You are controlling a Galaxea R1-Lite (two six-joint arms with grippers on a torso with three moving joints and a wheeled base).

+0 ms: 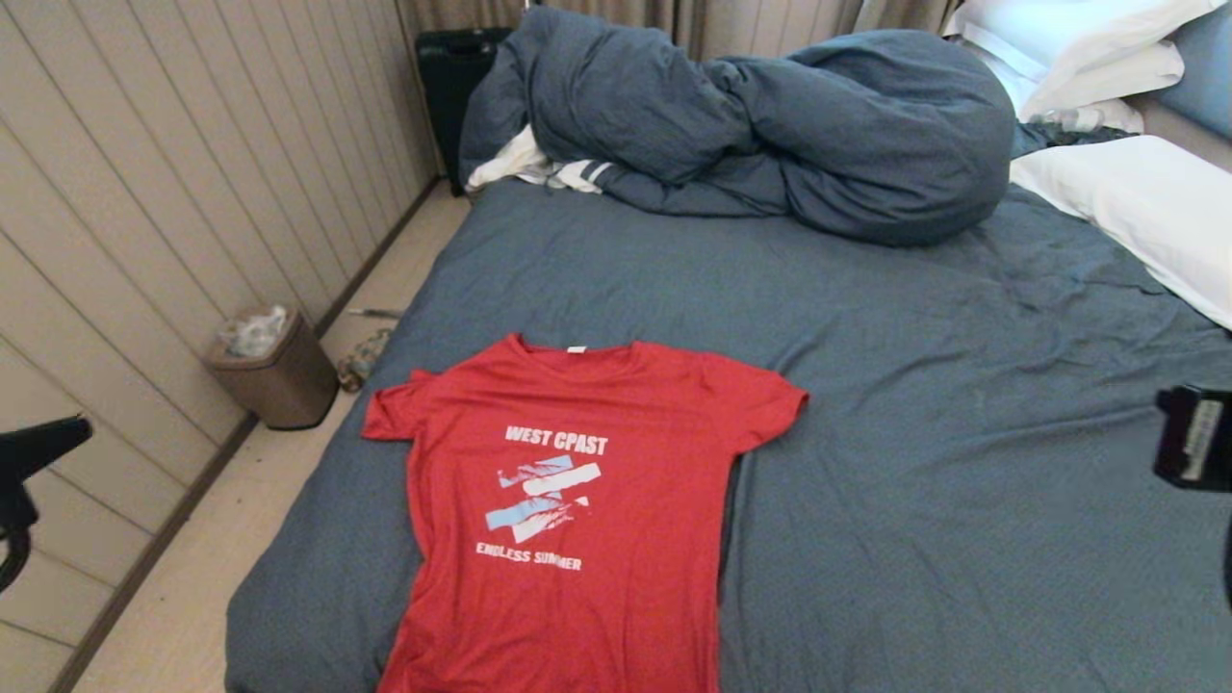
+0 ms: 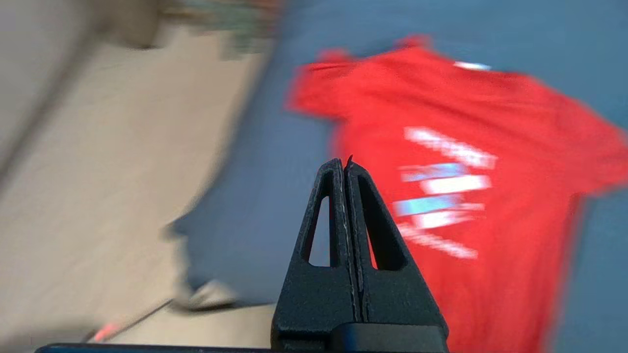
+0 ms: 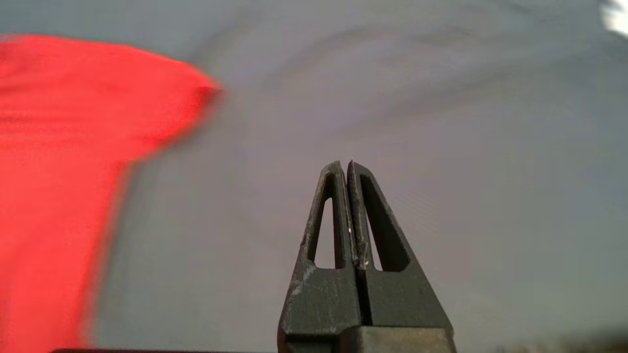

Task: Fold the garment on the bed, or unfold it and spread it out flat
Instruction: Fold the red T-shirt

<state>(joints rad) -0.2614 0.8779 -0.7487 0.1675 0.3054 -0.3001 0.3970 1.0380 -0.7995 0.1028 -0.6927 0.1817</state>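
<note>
The garment [image 1: 568, 510], a red short-sleeved T-shirt with white print, lies spread flat and print up on the near left part of the bed [image 1: 914, 462]. Its white neck tag points to the far side and both sleeves are laid out. My left gripper [image 2: 343, 164] is shut and empty. It hovers off the bed's left side, over the floor, and shows at the head view's left edge [image 1: 43, 445]. My right gripper [image 2: 0, 0] is replaced here: my right gripper [image 3: 345, 166] is shut and empty above bare sheet to the right of the garment [image 3: 59, 162]. The right arm [image 1: 1193, 438] shows at the right edge.
A bunched blue-grey duvet [image 1: 770, 125] fills the far side of the bed, with a white striped cloth [image 1: 539, 168] under its left end. White pillows [image 1: 1136, 202] lie at the far right. A brown waste bin [image 1: 274, 371] stands on the floor by the panelled wall.
</note>
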